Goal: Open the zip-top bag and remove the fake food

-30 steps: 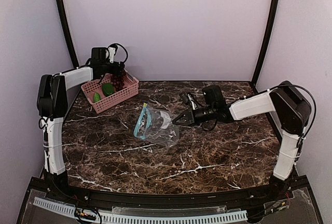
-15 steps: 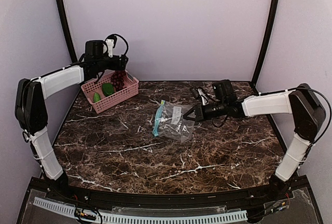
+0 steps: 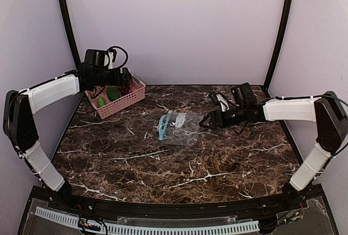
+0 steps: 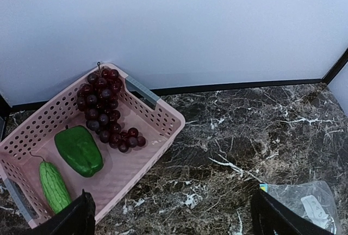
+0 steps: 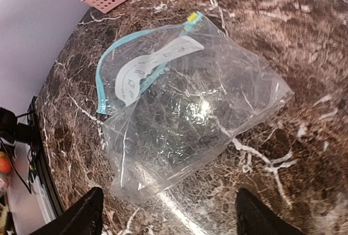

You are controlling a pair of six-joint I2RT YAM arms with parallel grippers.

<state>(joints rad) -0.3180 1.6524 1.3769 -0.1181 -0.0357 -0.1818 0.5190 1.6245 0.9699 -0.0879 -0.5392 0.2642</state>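
- Top external view: the marble table (image 3: 228,164) carries two things, a pink basket (image 3: 126,105) at its far left corner and the zip-top bag (image 3: 179,129) lying flat near the middle.
- The bag sits just beside the right gripper (image 3: 205,121), on that claw's left and directly ahead of its fingers; nothing stands between them.
- The right wrist view shows those fingers spread wide and holding nothing, the bag filling the space in front of them.
- The left gripper (image 3: 127,78) hovers above the basket, well apart from the bag; its wrist view shows its fingers spread wide too, with nothing in them.
- So the right arm is plainly the nearer one to the bag, should any move on it be needed.
- The bag's teal zip strip (image 5: 99,82) runs along the edge farthest from the right claw, bowed open, its line lying crosswise to the claw's reach.
- Through the clear plastic I see only marble, so I judge the bag to be empty.
- The fake food lies in the basket: the grapes (image 4: 103,107) against the far wall, the green piece (image 4: 79,150) beside them, and a slender ridged green piece (image 4: 53,186) nearer the corner.
- By my reading the removal is done, and what remains is drawing both arms clear.
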